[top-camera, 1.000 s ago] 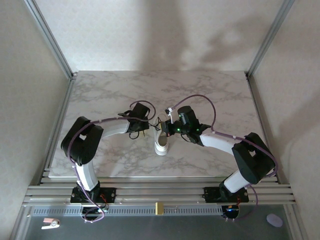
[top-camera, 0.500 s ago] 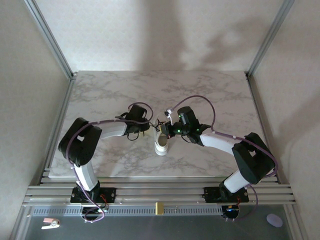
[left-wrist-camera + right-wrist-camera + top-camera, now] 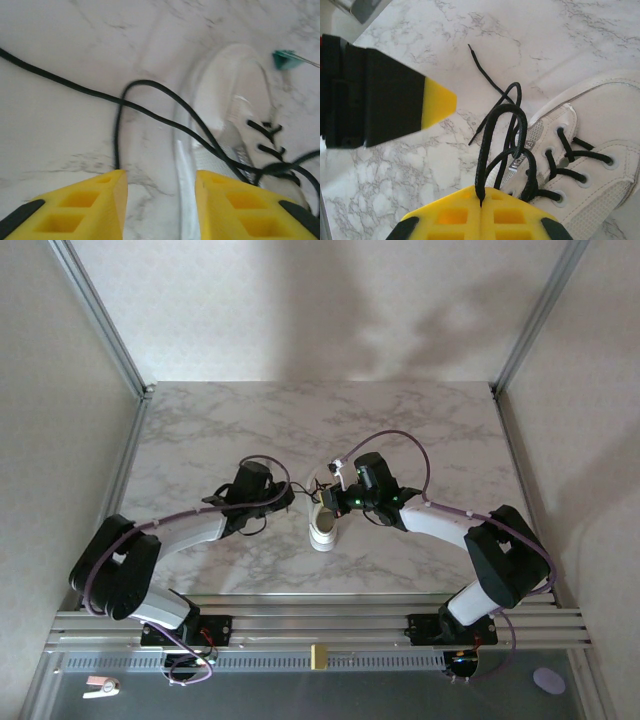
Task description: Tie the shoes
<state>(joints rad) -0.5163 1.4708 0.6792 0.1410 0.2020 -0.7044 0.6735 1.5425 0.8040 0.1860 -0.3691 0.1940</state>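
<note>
1. The small white low-top sneaker (image 3: 325, 525) with a white sole stands on the grey-veined marble tabletop (image 3: 200, 430), between the two arms.
2. Its long thin black laces (image 3: 482, 150) are threaded through the eyelets and cross in a loose tangle above the tongue. No finished bow or tight knot shows.
3. The right gripper (image 3: 481, 199) hangs just above the sneaker's lace end. Its yellow fingers are pressed together on a raised loop of the black laces.
4. The left gripper (image 3: 160, 182) sits just beside the sneaker's left flank. Its jaws are parted to a moderate gap with nothing between them.
5. One strand of lace (image 3: 150, 107) runs off the sneaker across the marble, just ahead of that gap, lying slack.
6. A free lace tip lies on the marble near the sneaker, untouched.
7. A small green bit of the right arm's camera mount shows beside the sneaker's toe and plays no part.
8. Judgement: the tie looks partway through, with one loop formed and held. The slack strand has yet to be gripped, wrapped round the loop and pulled snug.
</note>
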